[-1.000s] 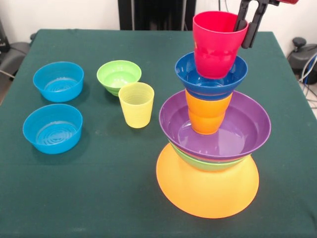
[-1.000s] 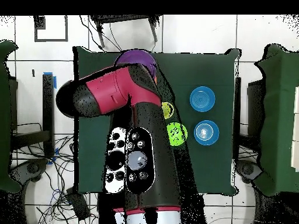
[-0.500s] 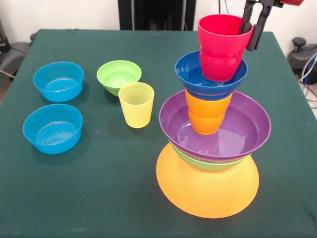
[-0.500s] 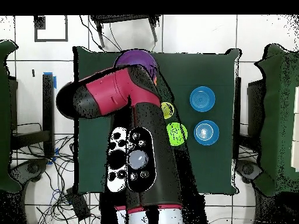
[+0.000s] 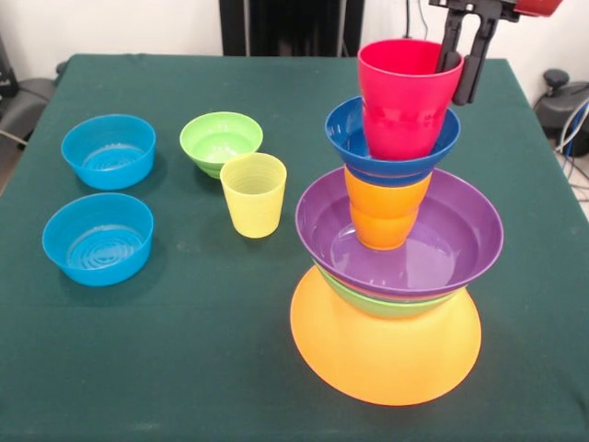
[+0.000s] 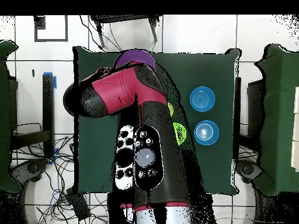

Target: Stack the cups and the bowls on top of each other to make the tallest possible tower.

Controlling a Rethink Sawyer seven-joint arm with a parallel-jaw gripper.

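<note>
In the front view the tower stands at the right: huge orange bowl (image 5: pixel 386 359) upside down as base, large green bowl (image 5: pixel 386 305), purple bowl (image 5: pixel 433 258), orange cup (image 5: pixel 385 216), dark blue bowl (image 5: pixel 342 129), red cup (image 5: pixel 405 97) on top, sitting in the blue bowl. My gripper (image 5: pixel 460 57) comes from the top right, shut on the red cup's far right rim, one finger inside and one outside. The yellow cup (image 5: pixel 253 195) and small green bowl (image 5: pixel 221 141) stand left of the tower. In the overhead view my arm (image 6: pixel 134 116) hides most of the tower.
Two light blue bowls (image 5: pixel 109 150) (image 5: pixel 98 238) stand upright at the table's left in the front view, at its right in the overhead view (image 6: pixel 202 99) (image 6: pixel 206 132). The purple bowl's rim (image 6: pixel 133 57) shows past my arm. The tower stands near the table's right front.
The red cup has barely moved. My gripper is still closed on the rim.
</note>
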